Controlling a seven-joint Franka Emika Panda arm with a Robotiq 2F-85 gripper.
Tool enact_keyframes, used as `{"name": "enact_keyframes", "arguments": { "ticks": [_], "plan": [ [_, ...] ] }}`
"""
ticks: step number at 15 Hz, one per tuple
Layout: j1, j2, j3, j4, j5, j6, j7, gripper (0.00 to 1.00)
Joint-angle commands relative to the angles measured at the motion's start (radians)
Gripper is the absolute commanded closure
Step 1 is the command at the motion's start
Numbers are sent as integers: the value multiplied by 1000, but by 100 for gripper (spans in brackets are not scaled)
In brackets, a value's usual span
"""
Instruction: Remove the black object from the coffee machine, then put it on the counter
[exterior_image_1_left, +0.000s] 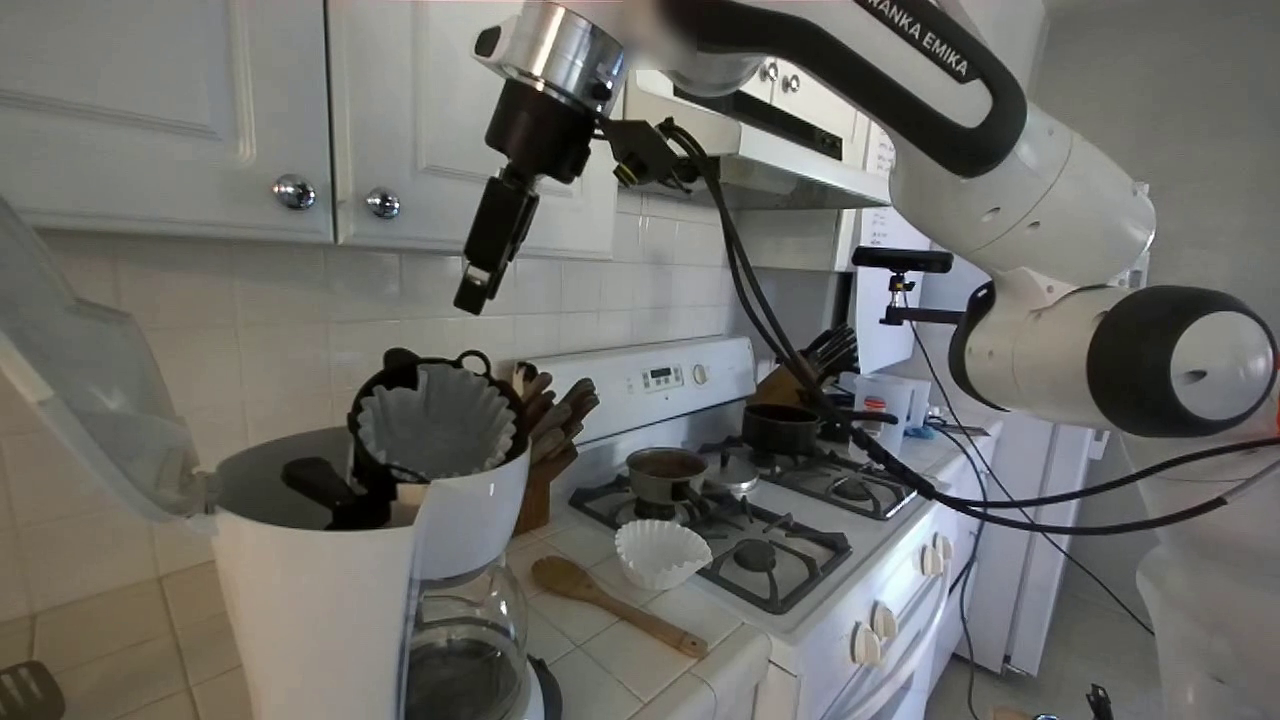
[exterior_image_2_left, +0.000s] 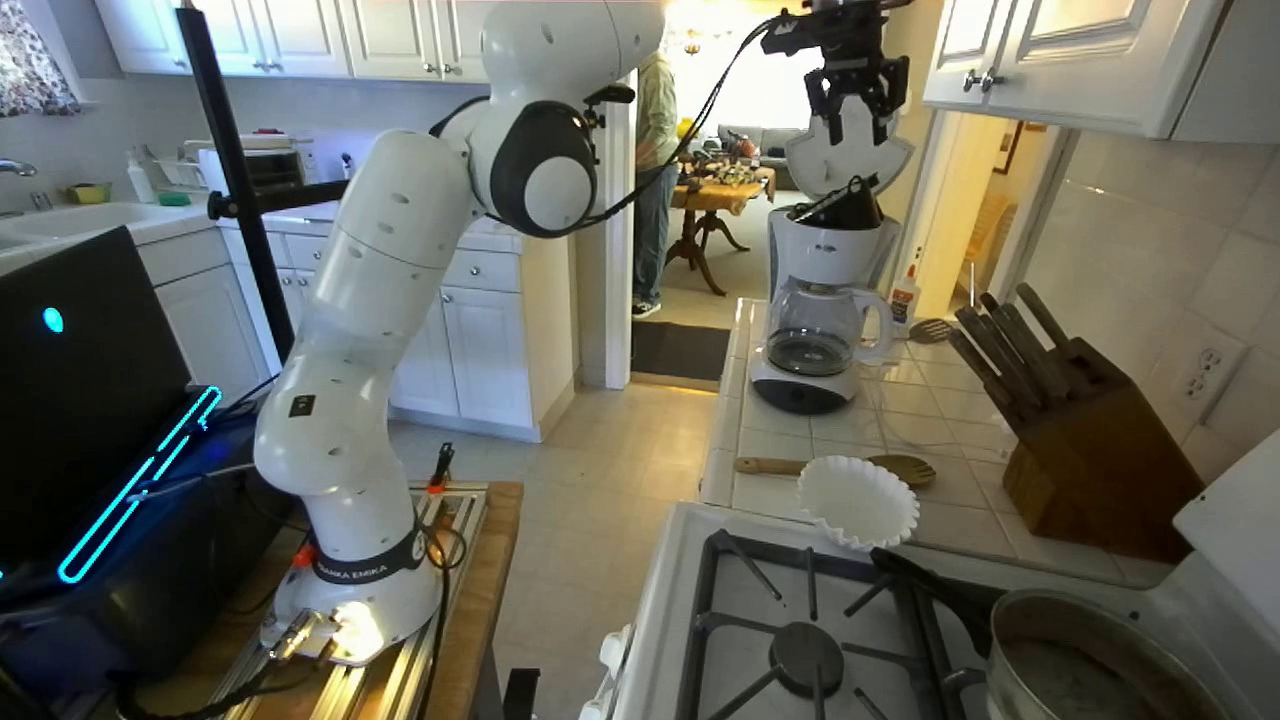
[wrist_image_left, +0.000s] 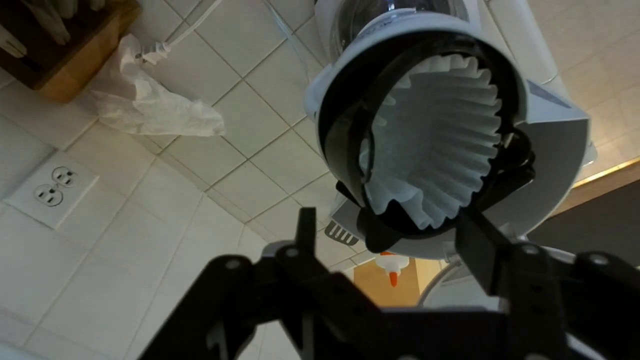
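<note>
Your hand is spread wide, up above the coffee machine!
It hangs at the upper right in an exterior view, and right below, apart from it, you see the black basket tilted in the machine's top, a paper filter lining it. Lower right, a wooden spoon lies on the worktop beside a loose white filter.

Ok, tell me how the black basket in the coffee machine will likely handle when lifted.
The black basket looks rigid, its rim evenly round, so it probably won't flex. It sits tilted in the coffee machine, so a nudge might tip it. The fluted paper filter inside looks thin, so it could crumple or shift.
</note>
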Motion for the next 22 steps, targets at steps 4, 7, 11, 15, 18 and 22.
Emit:
{"name": "enact_keyframes", "arguments": {
  "ticks": [4, 7, 11, 15, 18, 22],
  "plan": [
    [-72, 0, 28, -124, 93, 58, -18, 0],
    [-79, 2, 33, -174, 96, 99, -20, 8],
    [-84, -14, 33, -231, 85, 143, -12, 40],
    [-93, -37, 27, -253, 78, 169, -6, 70],
    [-100, -44, 27, -254, 76, 170, -8, 91],
    [-106, -58, 27, -269, 75, 170, -8, 100]
  ]
}}
